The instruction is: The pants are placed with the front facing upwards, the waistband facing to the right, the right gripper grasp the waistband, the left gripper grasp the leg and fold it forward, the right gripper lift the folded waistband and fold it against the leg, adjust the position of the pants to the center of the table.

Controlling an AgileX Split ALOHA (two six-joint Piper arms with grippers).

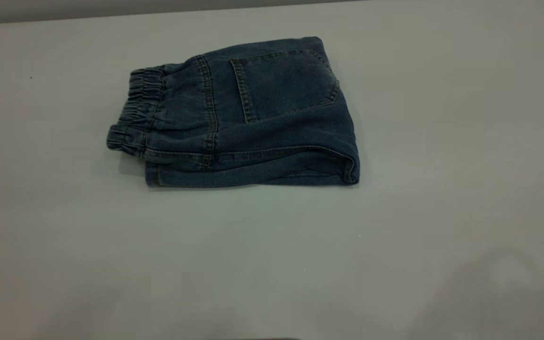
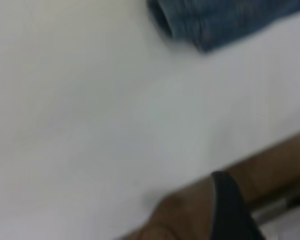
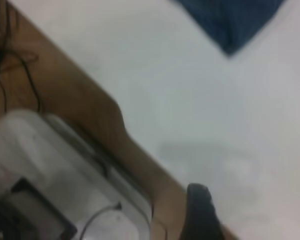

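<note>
The pants (image 1: 253, 118) lie folded into a compact rectangular bundle on the desk (image 1: 442, 212), toward the far half of its surface and slightly left of middle in the exterior view. The waistband (image 1: 136, 111), gathered and crinkled, forms the left end of the bundle; the fold edge is at the right end. A square back pocket (image 1: 284, 82) with tan stitching faces up, right of the waistband. Beneath the top layer, a lower denim layer shows along the bundle's near edge, its hem just below the waistband. No brand tag, label or writing is legible on the denim. Neither arm shows in the exterior view. In the left wrist view, the left pincer (image 2: 232, 207) shows as one dark fingertip over the desk's edge, well apart from the pants (image 2: 225, 20), touching nothing; whether its fingers are apart or together cannot be told. In the right wrist view, the right pincer (image 3: 200, 215) likewise shows as a single dark fingertip over the desk's edge, well apart from the pants' corner (image 3: 230, 22); its state cannot be told either. Beyond that edge are a brown surface (image 3: 65, 95), thin black cables (image 3: 10, 65) and a pale grey box (image 3: 55, 170) without readable lettering.
</note>
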